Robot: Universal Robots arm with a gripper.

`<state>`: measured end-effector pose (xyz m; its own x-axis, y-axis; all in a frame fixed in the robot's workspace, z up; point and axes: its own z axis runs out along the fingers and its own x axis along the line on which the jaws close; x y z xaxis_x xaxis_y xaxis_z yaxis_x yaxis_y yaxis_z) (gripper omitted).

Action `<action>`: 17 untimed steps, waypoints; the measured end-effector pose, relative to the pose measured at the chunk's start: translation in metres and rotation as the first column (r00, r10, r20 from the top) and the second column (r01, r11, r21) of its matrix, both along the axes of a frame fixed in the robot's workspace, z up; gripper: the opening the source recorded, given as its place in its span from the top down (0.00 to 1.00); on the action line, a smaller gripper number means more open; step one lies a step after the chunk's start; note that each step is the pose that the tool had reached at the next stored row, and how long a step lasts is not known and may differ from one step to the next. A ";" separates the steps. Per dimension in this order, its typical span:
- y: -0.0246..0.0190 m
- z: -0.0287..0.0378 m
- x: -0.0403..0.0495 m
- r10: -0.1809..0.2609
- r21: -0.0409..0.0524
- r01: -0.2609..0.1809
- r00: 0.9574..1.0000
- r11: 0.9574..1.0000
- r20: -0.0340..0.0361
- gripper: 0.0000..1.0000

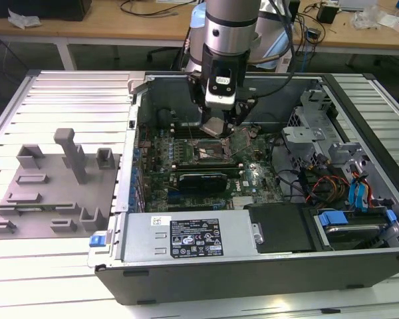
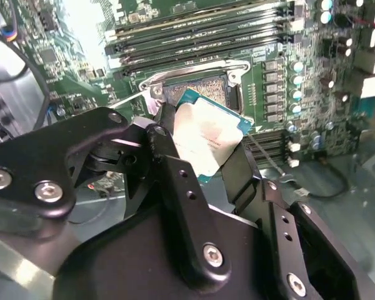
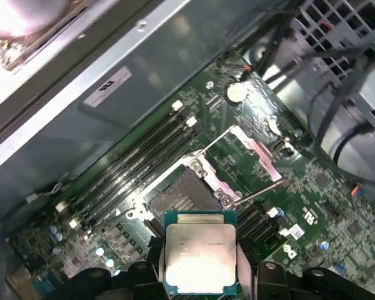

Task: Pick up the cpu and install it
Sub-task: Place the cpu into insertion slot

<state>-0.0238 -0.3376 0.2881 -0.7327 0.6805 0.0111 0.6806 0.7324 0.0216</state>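
Exterior view: black hand (image 1: 217,122) grasps thin square silver-topped cpu (image 1: 213,127).
It hangs at twelve o'clock of the dark metal-framed socket (image 1: 211,153).

Table: a silver ribbed metal table (image 1: 66,100) is carrying everything in the exterior view.
Case: a dark grey metal computer case (image 1: 253,282) is lying open-side up on the table, toward the exterior view's right.
Board: a green circuit board (image 1: 259,179) (image 3: 312,206) is lying flat on the case floor.
Slots: long black memory slots (image 2: 200,40) (image 3: 137,156) are running in parallel rows across the board.
Battery: a round silver coin cell (image 3: 236,92) is sitting on the board.
Power supply: a silver metal box with white labels (image 1: 186,234) is sitting along the case's near wall.
Drives: blue plastic drive caddies (image 1: 332,218) are sitting in the corner at the exterior view's right, with orange and red cables (image 1: 322,186) running beside them.
Fixture: a grey plastic plate with upright blocks (image 1: 53,193) is lying on the table just beside the case, at the exterior view's left.
Background: pale wooden benches (image 1: 120,23) are standing behind the table.
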 end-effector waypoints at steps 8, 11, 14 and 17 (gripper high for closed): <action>0.0000 -0.0003 0.0000 -0.151 0.000 0.151 0.989 0.989 0.000 0.46; 0.0000 -0.0004 0.0000 -0.209 0.000 0.209 0.978 0.978 0.000 0.46; 0.0000 -0.0004 0.0000 -0.262 0.000 0.262 0.965 0.965 0.000 0.46; 0.0000 -0.0005 0.0000 -0.339 0.000 0.339 0.941 0.941 0.000 0.46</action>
